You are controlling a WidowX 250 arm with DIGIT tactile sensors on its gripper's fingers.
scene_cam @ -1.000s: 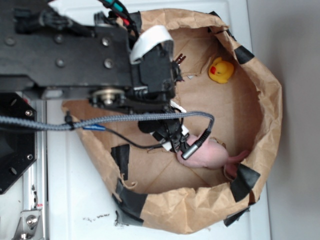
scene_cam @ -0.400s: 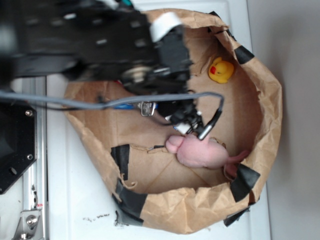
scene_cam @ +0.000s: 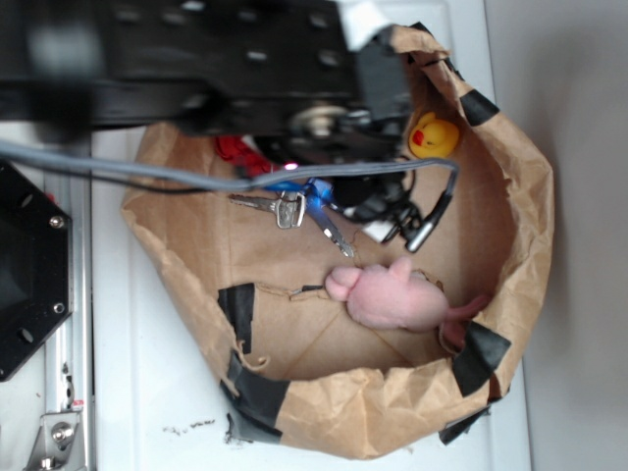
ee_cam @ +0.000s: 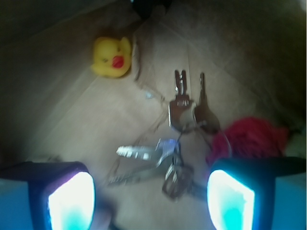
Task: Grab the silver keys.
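A WidowX arm reaches over a crumpled brown paper bag [scene_cam: 510, 245], its torn rim patched with black tape [scene_cam: 238, 312], lying open on a white surface [scene_cam: 147, 392] beside a grey wall [scene_cam: 589, 196]. The silver keys [ee_cam: 184, 108] lie flat on the bag's creased paper floor, fanned out on a thin wire ring with darker keys, just beside a red object [ee_cam: 249, 139]. In the wrist view the gripper [ee_cam: 151, 199] hangs above them with its jaws spread wide, one glowing pad to each side of the bunch, holding nothing. A yellow rubber duck [scene_cam: 435, 135] sits toward the bag's far wall, well apart from the keys, and a pink soft toy [scene_cam: 392, 299] rests near the bag's lower rim.
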